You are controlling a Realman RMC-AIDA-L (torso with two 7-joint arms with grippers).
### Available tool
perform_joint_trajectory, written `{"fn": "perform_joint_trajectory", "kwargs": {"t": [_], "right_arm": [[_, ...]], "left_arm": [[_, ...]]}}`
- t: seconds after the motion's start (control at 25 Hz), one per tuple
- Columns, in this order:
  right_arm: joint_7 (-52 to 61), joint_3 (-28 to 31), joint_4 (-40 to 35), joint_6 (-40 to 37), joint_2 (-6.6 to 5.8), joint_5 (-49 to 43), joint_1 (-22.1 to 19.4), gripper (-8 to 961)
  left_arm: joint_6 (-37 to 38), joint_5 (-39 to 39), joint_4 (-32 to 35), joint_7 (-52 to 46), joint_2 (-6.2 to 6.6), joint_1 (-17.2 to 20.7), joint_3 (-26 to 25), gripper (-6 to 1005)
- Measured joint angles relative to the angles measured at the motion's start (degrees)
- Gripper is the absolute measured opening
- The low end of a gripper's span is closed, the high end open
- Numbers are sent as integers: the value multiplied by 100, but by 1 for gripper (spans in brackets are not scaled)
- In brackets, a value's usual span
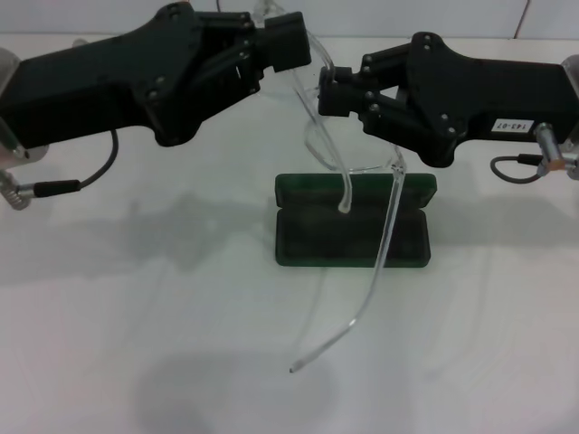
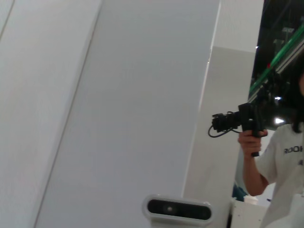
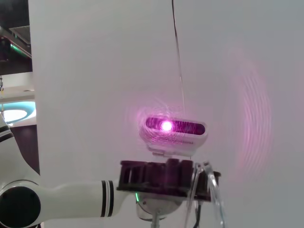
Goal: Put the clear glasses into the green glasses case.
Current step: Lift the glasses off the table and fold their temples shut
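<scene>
The clear glasses [image 1: 392, 208] hang in the air between my two grippers, above the green glasses case [image 1: 308, 240]. Their long temple arms dangle down, one ending over the case, the other reaching past its front edge. My left gripper [image 1: 291, 43] is shut on the top of the frame. Just to its right and lower, my right gripper [image 1: 327, 89] is shut on the frame's other side. The case lies open on the white table, lid standing at the back. In the right wrist view the left gripper [image 3: 166, 176] shows with the clear glasses [image 3: 209, 187] beside it.
White table [image 1: 136, 344] stretches around the case. Cables trail from both arms at the table's sides. The left wrist view shows only a wall, a camera unit [image 2: 176, 209] and a person [image 2: 280, 161] filming. A purple-lit sensor [image 3: 173, 127] faces the right wrist.
</scene>
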Motion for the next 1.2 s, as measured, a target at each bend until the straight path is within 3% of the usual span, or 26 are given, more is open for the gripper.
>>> {"fn": "perform_joint_trajectory", "kwargs": {"t": [1.2], "right_arm": [[-378, -209, 265, -93, 24, 557, -13, 68]], "left_arm": [[133, -63, -209, -101, -14, -52, 28, 52]]}}
